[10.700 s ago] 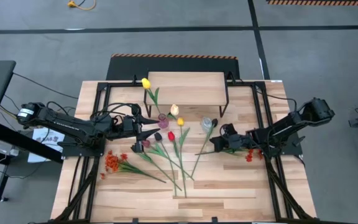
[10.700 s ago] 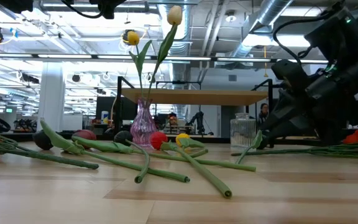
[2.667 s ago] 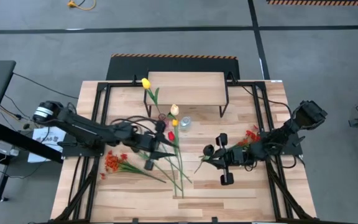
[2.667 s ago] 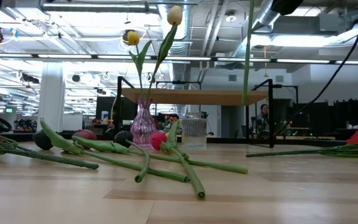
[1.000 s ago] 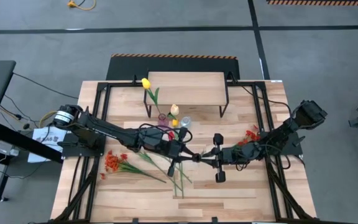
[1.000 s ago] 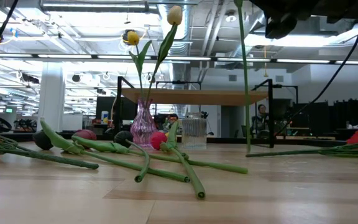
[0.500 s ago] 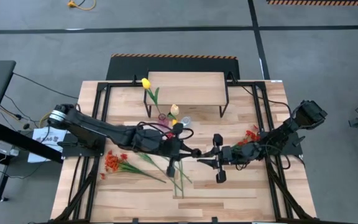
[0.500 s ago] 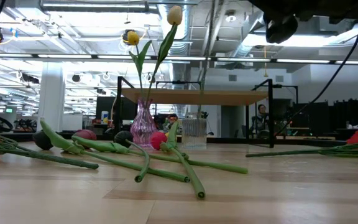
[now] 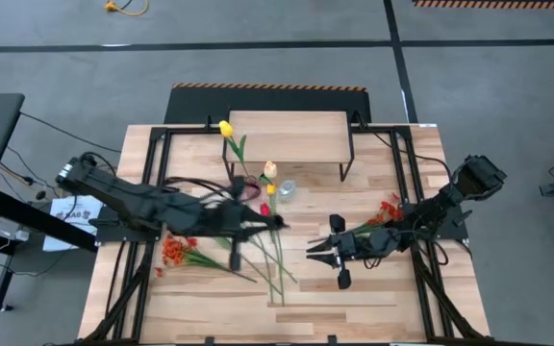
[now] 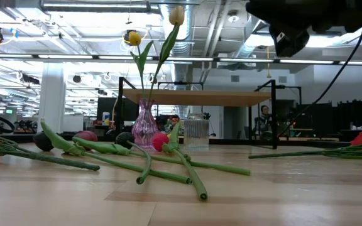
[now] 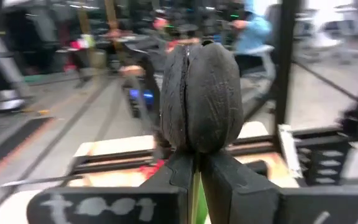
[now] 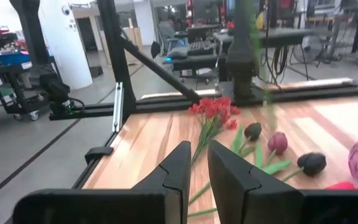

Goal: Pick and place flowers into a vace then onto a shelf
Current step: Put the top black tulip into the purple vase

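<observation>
1. Two arms reach toward the table's middle in the high view. The left gripper (image 9: 279, 222) is clamped on a black tulip (image 11: 200, 96); only the left wrist view shows this, the head standing just above the closed fingers (image 11: 229, 180) with a sliver of green stem between them.
2. Seen from above, the right gripper (image 9: 313, 252) sits right of centre. The right wrist view shows its fingers (image 12: 178, 168) nearly together with a narrow gap and nothing in them.
3. The low view shows the pink vase (image 10: 144, 126) upright with a yellow tulip (image 10: 134, 38) and a cream tulip (image 10: 176, 14) standing tall in it, and a clear ribbed vase (image 10: 196, 133) to its right.
4. Loose tulips (image 10: 168, 160) lie crossed on the planks, stems green; an orange-red spray (image 9: 174, 251) lies at the left, another (image 9: 389, 208) by the right arm.
5. Light-wood shelf (image 9: 288, 136) on black legs stands at the table's (image 9: 373, 293) far edge, bare.
6. Beyond: grey floor, workshop ceiling lights; a person (image 11: 251, 25) in light blue, blurred.
</observation>
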Tool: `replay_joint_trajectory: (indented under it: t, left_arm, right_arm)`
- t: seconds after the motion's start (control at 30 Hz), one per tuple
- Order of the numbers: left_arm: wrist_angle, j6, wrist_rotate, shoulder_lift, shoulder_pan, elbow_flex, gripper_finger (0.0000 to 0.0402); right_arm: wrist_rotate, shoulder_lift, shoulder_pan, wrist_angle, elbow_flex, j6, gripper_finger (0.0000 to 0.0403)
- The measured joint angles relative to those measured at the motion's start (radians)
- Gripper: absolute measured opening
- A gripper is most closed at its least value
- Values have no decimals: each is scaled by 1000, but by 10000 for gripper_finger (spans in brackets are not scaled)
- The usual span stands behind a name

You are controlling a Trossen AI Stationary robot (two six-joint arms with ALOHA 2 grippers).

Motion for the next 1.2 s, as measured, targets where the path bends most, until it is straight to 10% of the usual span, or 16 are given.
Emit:
replay_joint_trajectory:
  t: [0.43,0.87,1.2]
  left_arm:
    - [-39,-2,-374,-72,-30,-86,9]
    - [409,-4,-233,-628,77,-686,3]
    - [442,-41,-153,-663,164,-748,1]
  right_arm:
    - [0,0,0,-5,0,19,48]
    - [2,0,-2,-2,0,19,48]
    - [3,0,-10,-9,0,19,48]
